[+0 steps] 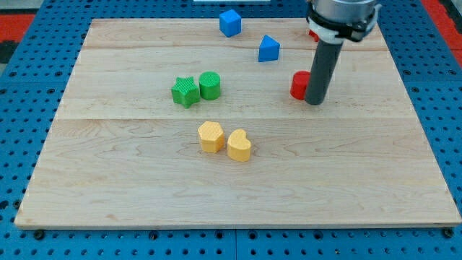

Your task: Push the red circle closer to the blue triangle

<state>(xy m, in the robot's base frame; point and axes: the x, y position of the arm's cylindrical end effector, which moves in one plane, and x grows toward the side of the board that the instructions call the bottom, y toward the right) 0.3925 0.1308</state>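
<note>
The red circle lies right of the board's middle, partly hidden by my rod. My tip rests on the board at the red circle's right side, touching or nearly touching it. The blue triangle stands up and to the left of the red circle, a short gap away.
A blue cube sits near the view's top edge. A green star and green cylinder stand together left of centre. A yellow hexagon and yellow heart sit side by side below them. Another red block peeks out behind the arm.
</note>
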